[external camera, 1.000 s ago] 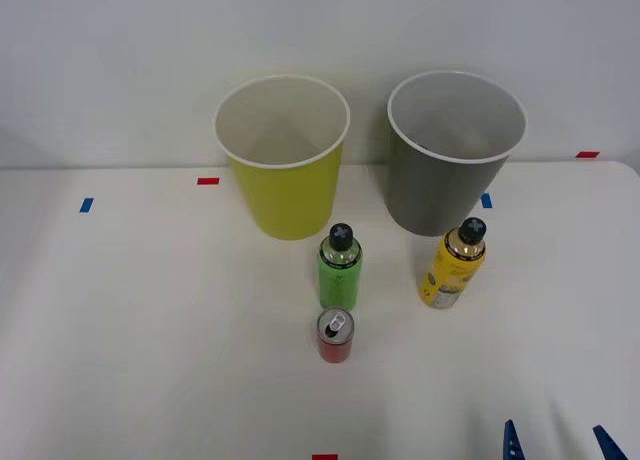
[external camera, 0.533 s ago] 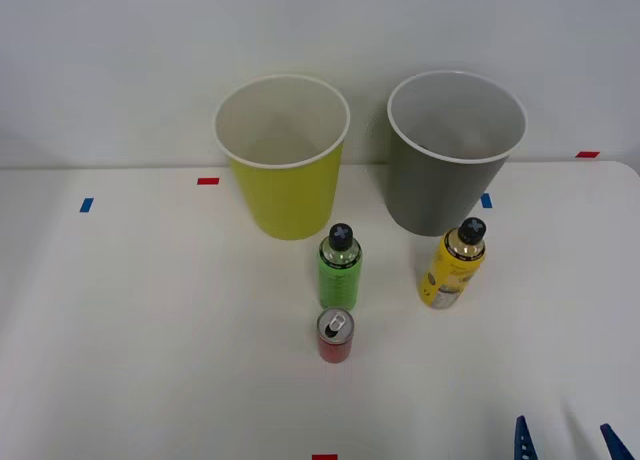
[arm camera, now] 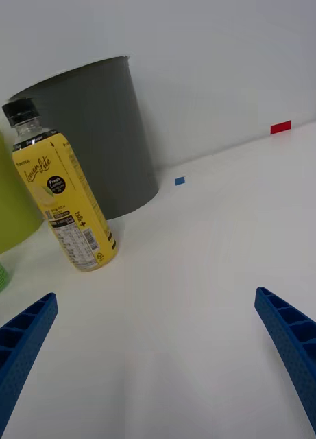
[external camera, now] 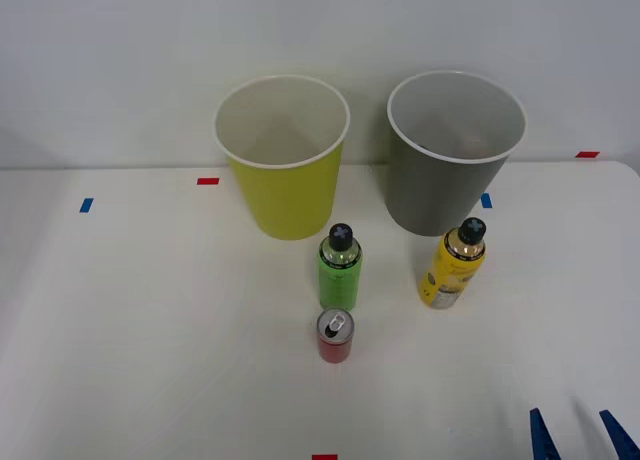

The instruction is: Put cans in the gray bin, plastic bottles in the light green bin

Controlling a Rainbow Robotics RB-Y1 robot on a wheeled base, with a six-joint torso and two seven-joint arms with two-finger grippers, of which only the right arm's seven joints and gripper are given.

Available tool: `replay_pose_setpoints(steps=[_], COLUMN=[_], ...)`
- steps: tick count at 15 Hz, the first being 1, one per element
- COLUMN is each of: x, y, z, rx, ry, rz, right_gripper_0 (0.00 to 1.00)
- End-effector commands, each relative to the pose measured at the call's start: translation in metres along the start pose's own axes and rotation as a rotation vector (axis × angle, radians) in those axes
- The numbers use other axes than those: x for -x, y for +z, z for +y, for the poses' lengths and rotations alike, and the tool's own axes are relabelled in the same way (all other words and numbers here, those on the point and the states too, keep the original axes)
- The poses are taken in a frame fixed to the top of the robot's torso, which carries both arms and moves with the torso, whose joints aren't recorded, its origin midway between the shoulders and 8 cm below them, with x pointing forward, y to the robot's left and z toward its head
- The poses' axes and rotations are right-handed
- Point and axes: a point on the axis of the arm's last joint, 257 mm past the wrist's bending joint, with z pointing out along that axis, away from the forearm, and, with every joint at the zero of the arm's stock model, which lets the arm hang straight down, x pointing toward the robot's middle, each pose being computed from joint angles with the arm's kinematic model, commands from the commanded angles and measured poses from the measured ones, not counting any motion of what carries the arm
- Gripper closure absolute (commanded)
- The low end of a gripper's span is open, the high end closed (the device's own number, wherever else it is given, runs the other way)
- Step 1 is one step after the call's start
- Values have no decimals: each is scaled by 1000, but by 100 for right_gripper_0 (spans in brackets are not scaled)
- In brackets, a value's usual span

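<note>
A red can [external camera: 335, 336] with a silver top stands on the white table, in front of the green bottle [external camera: 340, 269]. The yellow bottle [external camera: 452, 264] [arm camera: 65, 199] with a black cap stands upright in front of the gray bin [external camera: 453, 153] [arm camera: 96, 137]. The light green bin [external camera: 283, 157] [arm camera: 7, 199] stands left of the gray one at the back. My right gripper [external camera: 580, 435] [arm camera: 158, 357] is open at the table's near right, its blue fingers [arm camera: 295, 350] spread apart with nothing between them, well short of the yellow bottle.
Small red tape marks [external camera: 208, 181] and blue tape marks [external camera: 86, 205] dot the white table [external camera: 150, 330]. A pale wall rises just behind the bins. The table's right edge lies near the red mark [external camera: 587, 154].
My right gripper's fingertips have slid to the right and lower along the bottom edge of the front view. The bottles, can and bins have not moved.
</note>
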Motion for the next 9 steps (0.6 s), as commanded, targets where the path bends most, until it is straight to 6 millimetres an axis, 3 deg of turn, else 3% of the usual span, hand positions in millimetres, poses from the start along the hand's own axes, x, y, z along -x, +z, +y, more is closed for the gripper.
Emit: replay_pose_setpoints(steps=[1, 3, 9], x=[11, 15, 22], y=[14, 17, 18], z=[-10, -15, -16], rx=[52, -5, -42], ry=[-207, -293, -266], rz=[-21, -19, -48], right_gripper_0=[0, 0, 0])
